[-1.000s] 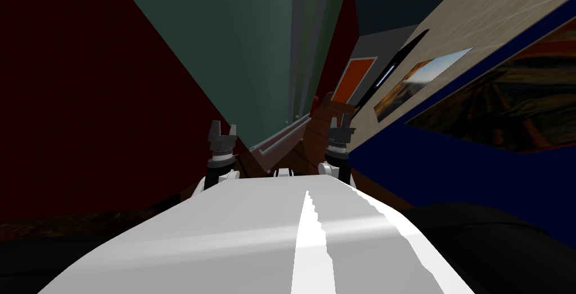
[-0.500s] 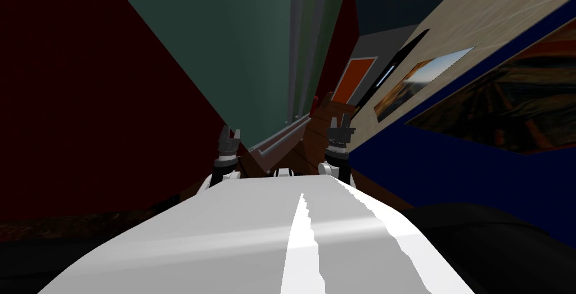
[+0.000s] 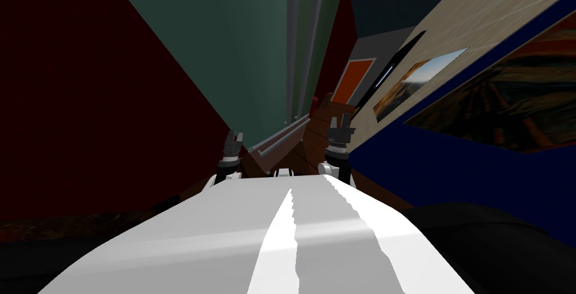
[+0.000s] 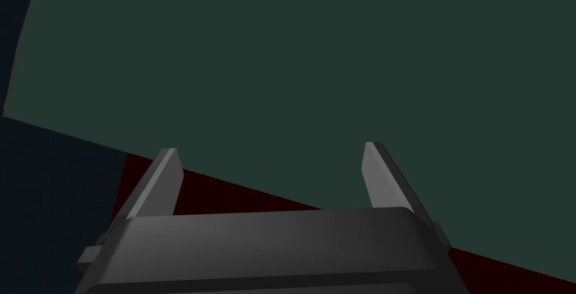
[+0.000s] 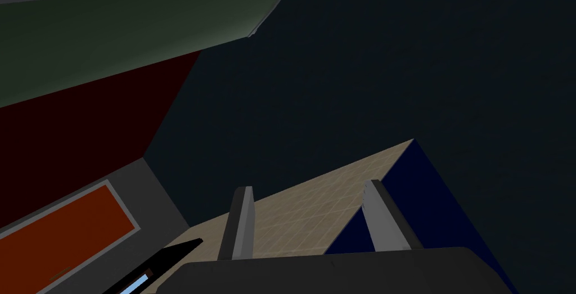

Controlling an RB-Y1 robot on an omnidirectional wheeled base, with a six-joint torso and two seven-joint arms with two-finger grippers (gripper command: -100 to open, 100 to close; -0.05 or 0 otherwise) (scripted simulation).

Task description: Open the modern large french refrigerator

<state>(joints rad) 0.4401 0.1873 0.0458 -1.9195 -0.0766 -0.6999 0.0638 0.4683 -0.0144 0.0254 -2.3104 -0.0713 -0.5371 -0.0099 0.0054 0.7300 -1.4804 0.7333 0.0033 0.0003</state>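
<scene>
Closest in, my left arm is tucked low by my chest with the wrist pointing up and forward. The left pincer (image 4: 270,148) is spread wide with nothing between its fingers (image 4: 163,181). It's aimed at a flat, dark green-grey face, and the head view shows that's the refrigerator (image 3: 242,49). I can't tell whether the tips are touching that front or are just short of it.

The fridge's lower edge runs on a slant right behind the fingertips, with a strip of dark red wall (image 3: 84,82) below it. So the pincer sits near the corner where the fridge meets the wall, and it's tight on that side.

My right arm is raised on the other side of my chest, wrist up. The right pincer (image 3: 341,117) is parted too and holds nothing. It hangs in free air, with only the wood floor and the walls farther off behind it.

Between the two pincers, a short grey bar (image 3: 284,136) runs across low on the fridge. Farther up, two long grey handles (image 3: 291,43) run side by side along the front, well apart from both pincers. The broad green panel between them and the left pincer is bare.
</scene>
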